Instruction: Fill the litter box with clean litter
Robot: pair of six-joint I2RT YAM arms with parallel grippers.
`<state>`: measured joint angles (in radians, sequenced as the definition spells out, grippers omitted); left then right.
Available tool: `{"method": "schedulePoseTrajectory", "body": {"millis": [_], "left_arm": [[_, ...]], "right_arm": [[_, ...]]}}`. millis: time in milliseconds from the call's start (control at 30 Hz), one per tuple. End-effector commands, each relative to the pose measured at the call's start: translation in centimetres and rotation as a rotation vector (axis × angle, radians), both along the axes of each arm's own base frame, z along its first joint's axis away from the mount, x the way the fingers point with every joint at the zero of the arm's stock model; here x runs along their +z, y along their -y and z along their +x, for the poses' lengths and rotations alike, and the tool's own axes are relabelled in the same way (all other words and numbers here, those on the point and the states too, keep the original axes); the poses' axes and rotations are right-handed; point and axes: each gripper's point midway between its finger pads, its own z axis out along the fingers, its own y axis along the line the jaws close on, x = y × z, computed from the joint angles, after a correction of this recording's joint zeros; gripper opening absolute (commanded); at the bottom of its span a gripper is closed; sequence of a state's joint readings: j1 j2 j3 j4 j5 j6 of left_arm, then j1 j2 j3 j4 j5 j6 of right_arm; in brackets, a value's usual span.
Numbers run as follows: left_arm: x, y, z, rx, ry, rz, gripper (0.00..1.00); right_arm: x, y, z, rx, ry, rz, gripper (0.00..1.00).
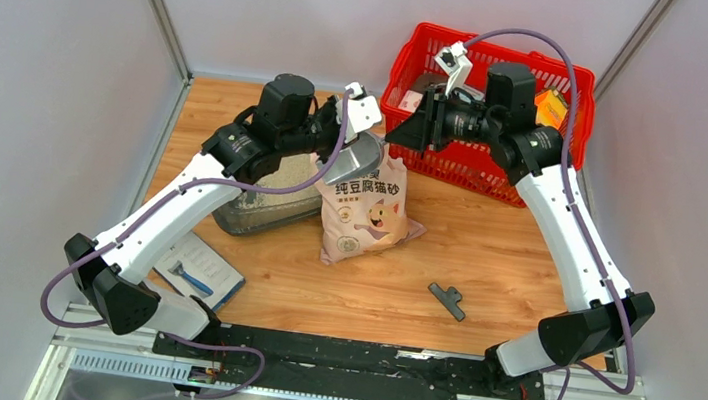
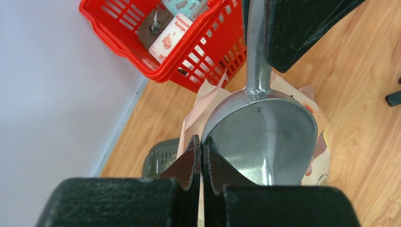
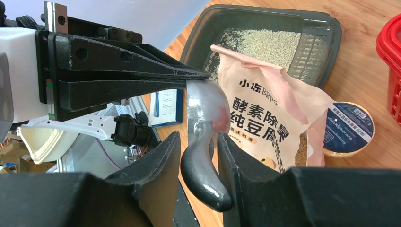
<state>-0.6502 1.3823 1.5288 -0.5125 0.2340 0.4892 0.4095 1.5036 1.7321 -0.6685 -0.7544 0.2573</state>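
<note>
Plainly, both arms are set up for scooping. The bag [image 3: 265, 123] stands upright on the tabletop [image 1: 485, 255] at the centre of the overhead view. The litter box [image 3: 265, 12] lies just behind it on its left side, largely hidden there under the left arm. In the right wrist view the box fills the upper middle of the frame, and a thin layer of litter [image 3: 265, 42] covers part of its floor, so I judge the filling only partly done.

The left jaws are pressed together on the rim of the scoop's bowl. That grip would steady the scoop. The scoop [image 2: 265, 137] hangs over the bag's mouth with its bowl empty and open side up, placed to dip in.

The right jaws stand half open around the scoop's handle, one finger close on each side. Whether they already clamp it or only bracket it, I cannot tell. The red basket [image 1: 475, 164] sits in the upper right of the overhead view, apart from the work.
</note>
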Motion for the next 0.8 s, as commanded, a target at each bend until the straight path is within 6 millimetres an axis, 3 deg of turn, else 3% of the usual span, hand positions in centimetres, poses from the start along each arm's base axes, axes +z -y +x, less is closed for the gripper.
{"method": "schedulePoseTrajectory", "body": {"millis": [0, 300, 400, 533, 567, 600, 633, 733, 767], "left_arm": [[3.1, 0.9, -0.3, -0.024, 0.042, -0.079, 0.0], [3.0, 1.0, -0.5, -0.033, 0.031, -0.086, 0.0], [3.0, 1.0, -0.5, -0.032, 0.034, -0.084, 0.0], [3.0, 0.9, -0.4, -0.026, 0.037, -0.078, 0.0], [3.0, 0.8, -0.3, -0.028, 0.047, -0.071, 0.03], [3.5, 0.7, -0.3, -0.028, 0.061, -0.073, 0.15], [3.8, 0.5, -0.3, -0.017, 0.073, -0.072, 0.39], [4.6, -1.2, 0.2, 0.029, 0.095, -0.047, 0.66], [3.9, -1.4, -0.3, -0.002, 0.074, -0.021, 0.67]], "right_arm": [[1.3, 0.0, 0.3, -0.006, 0.082, 0.011, 0.36], [1.0, -0.2, 0.2, 0.006, 0.078, 0.011, 0.38], [0.9, -0.3, 0.2, 0.011, 0.079, 0.01, 0.29], [0.9, -0.3, -0.1, 0.027, 0.089, 0.005, 0.0], [0.9, -0.1, -0.1, 0.029, 0.104, -0.003, 0.0], [1.5, 0.2, 0.0, 0.022, 0.125, -0.002, 0.0], [2.0, 0.7, 0.2, 0.011, 0.141, -0.004, 0.0], [4.3, 2.9, 1.6, -0.048, 0.213, -0.01, 0.0], [4.6, 3.4, 2.0, -0.06, 0.227, -0.017, 0.0]]}}
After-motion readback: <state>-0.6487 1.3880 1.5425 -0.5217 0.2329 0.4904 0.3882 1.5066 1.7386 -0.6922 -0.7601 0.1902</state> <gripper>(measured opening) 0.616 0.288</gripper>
